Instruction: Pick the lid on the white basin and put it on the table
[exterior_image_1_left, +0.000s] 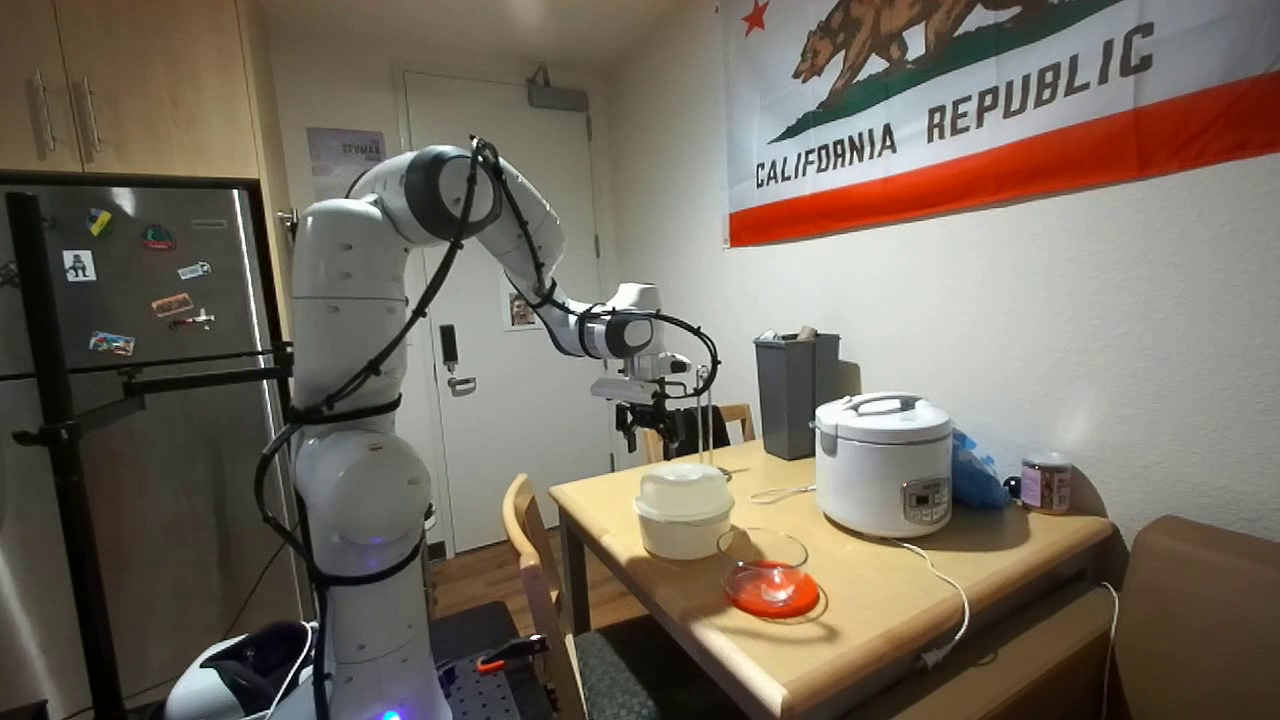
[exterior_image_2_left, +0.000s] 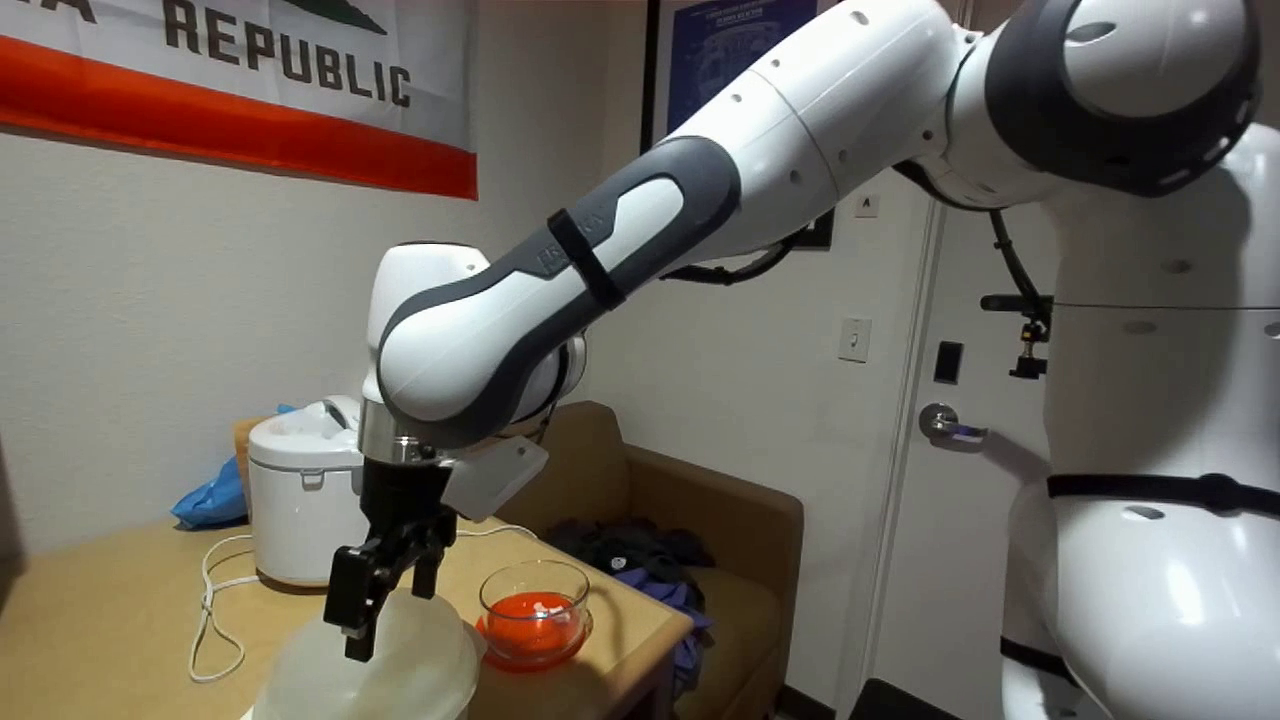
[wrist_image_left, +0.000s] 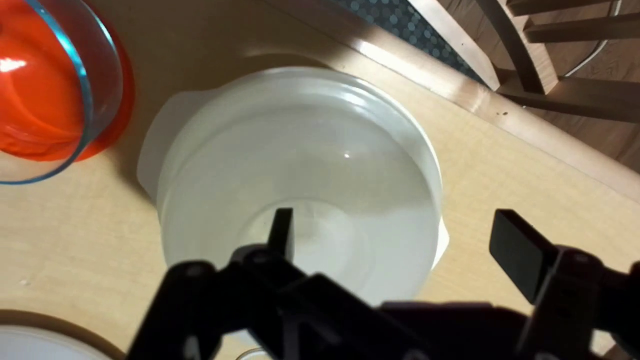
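The white basin (exterior_image_1_left: 686, 538) stands upright on the light tan table (exterior_image_1_left: 880, 610). A pale, translucent domed lid (exterior_image_1_left: 684, 488) sits on it. The lid also shows in an exterior view (exterior_image_2_left: 415, 665) and fills the middle of the wrist view (wrist_image_left: 320, 165). My gripper (exterior_image_1_left: 650, 442) is open and empty, pointing down above the lid. In the wrist view, the gripper (wrist_image_left: 395, 215) has one finger over the lid's middle and the other past its edge, over the table. The gripper body hides the lid's near edge there. I cannot tell whether the pale side tabs belong to lid or basin.
A clear glass bowl (exterior_image_1_left: 765, 560) stands on an orange-red disc (exterior_image_1_left: 775, 595) close beside the basin. The white rice cooker (exterior_image_1_left: 884, 465) and its cable stand farther along. A grey bin (exterior_image_1_left: 790, 395) is by the wall. A wooden chair (exterior_image_1_left: 535, 570) touches the near side.
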